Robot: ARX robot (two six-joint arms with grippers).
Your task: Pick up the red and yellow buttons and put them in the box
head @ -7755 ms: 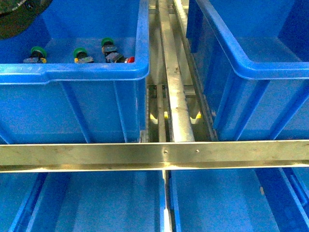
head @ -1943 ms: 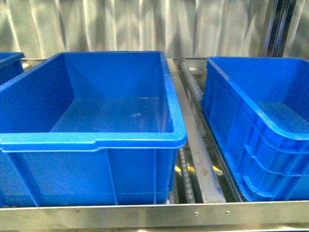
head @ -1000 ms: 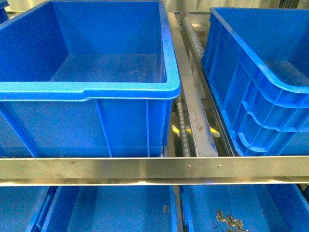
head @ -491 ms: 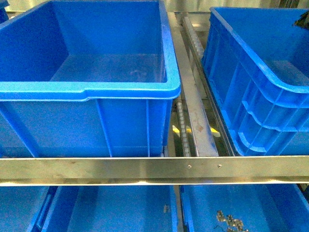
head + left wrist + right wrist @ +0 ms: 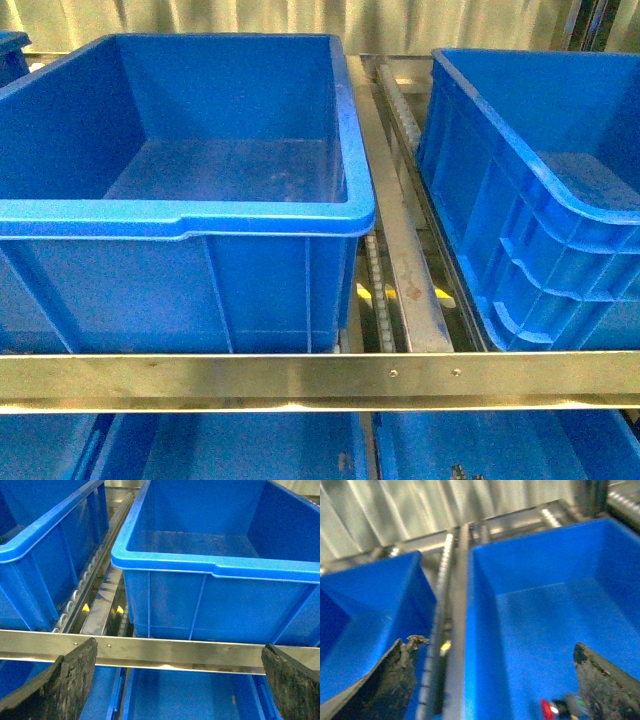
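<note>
A red button (image 5: 547, 711) lies blurred on the floor of a blue box (image 5: 485, 610) in the right wrist view, with a dark body and a greenish smear beside it. My right gripper (image 5: 496, 645) hangs open above that box, nothing between its fingers (image 5: 395, 680). No yellow button shows. In the left wrist view my left gripper (image 5: 179, 647) is open in front of the steel rail (image 5: 200, 652), facing an empty blue box (image 5: 215, 570). The front view shows neither gripper, only an empty box (image 5: 190, 215) and a second box (image 5: 520, 170) to its right.
A steel shelf rail (image 5: 320, 378) crosses the front of the rack, with more blue crates (image 5: 240, 450) below it. Roller tracks and a metal divider (image 5: 405, 250) run between the upper crates. A corrugated wall (image 5: 300, 15) stands behind. Another crate (image 5: 45, 555) sits beside the left one.
The front view has tilted up slightly: the rail sits lower in the picture and the back wall shows. A dark shape at the upper right half a second ago is gone.
</note>
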